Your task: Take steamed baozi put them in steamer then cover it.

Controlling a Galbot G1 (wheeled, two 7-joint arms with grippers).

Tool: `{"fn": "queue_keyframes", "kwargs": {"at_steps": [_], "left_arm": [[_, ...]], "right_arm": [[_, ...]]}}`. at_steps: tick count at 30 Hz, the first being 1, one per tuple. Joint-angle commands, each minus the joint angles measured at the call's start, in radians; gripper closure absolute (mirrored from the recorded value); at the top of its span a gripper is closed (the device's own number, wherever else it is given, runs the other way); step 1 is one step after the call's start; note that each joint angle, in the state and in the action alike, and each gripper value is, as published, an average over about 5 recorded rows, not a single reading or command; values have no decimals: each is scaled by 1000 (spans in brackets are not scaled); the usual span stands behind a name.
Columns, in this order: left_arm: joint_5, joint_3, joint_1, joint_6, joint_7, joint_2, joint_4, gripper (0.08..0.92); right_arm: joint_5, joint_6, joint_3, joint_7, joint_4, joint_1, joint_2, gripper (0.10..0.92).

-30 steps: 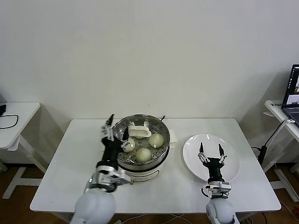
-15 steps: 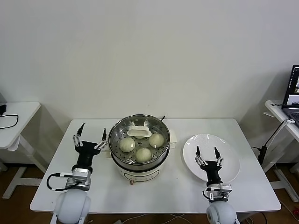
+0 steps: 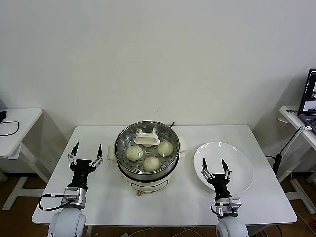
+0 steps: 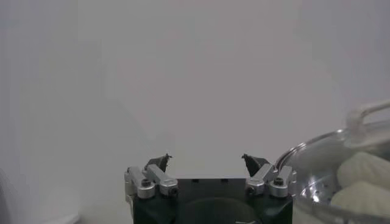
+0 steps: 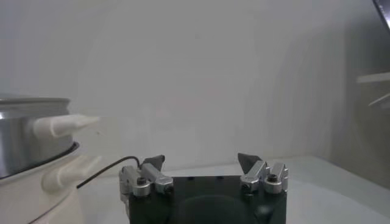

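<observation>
- Head view: the steamer (image 3: pixel 146 159) sits mid-surface (image 3: pixel 98 195) under its glass lid (image 3: pixel 146 146), three steamed baozi (image 3: pixel 151 163) visible inside. Left gripper (image 3: pixel 86 154) stands beside the steamer, fingers spread, empty. Right gripper (image 3: pixel 214 168) is over the plate (image 3: pixel 239 165), fingers spread.
- Left wrist view: spread fingers (image 4: pixel 159 162); steamer rim just beside.
- Right wrist view: spread fingers (image 5: pixel 153 162); steamer well apart.

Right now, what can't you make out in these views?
- Fourth baozi: head view shows three; the lid handle covers the steamer's far side.
- Lid seating: clear glass, can't tell.
- Plate: near rim hidden by right tool; absent from right wrist view.
- Left wrist view: steamer cut off at edge.
</observation>
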Motion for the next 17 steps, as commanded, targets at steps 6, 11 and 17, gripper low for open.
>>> {"fn": "queue_keyframes", "kwargs": {"at_steps": [6,11,17], "left_arm": [[-54,-21,14,-55,18,3,41,177],[-54,-20,12,-57,18,1,43,177],[-54,-22,10,-58,18,2,45,177]], "right_arm": [[-4,-21,-3,7,21,-16,-1,203],[-5,-17,-1,7,22,-21,-4,203],[-7,-16,-1,7,22,-21,-5,203]]}}
